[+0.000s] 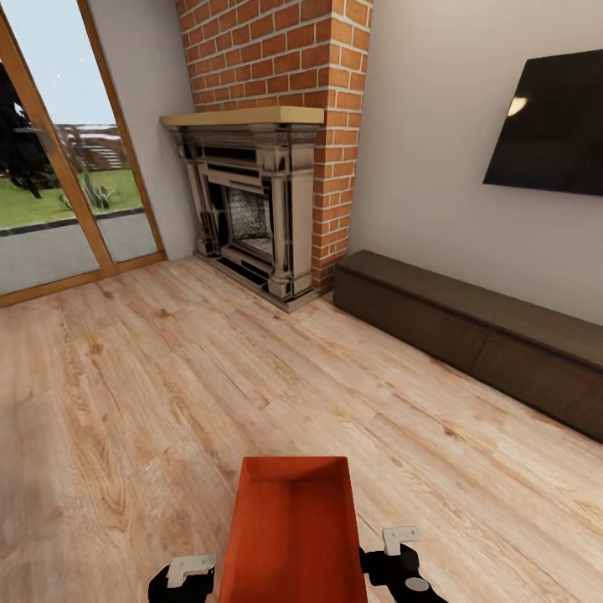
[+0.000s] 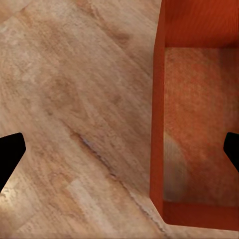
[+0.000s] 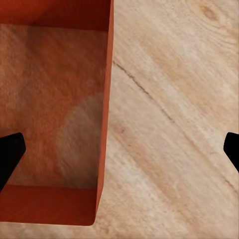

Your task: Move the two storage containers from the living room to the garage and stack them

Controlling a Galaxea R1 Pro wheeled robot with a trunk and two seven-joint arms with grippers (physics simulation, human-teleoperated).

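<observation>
Orange tub (image 1: 293, 532) low in the head view, long axis pointing toward the fireplace (image 1: 251, 201), between the left gripper (image 1: 186, 576) and right gripper (image 1: 400, 557). Wood floor (image 1: 151, 394) below. In both wrist views, fingers (image 2: 10, 154) (image 3: 10, 154) spread wide, straddling a tub wall: one inside, one outside. Whether touching, cannot tell. Dark cabinet (image 1: 469, 327) along the wall under the TV (image 1: 548, 126).

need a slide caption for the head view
Orange storage container on living room wood floor, flanked by both end effectors, fireplace ahead.
</observation>
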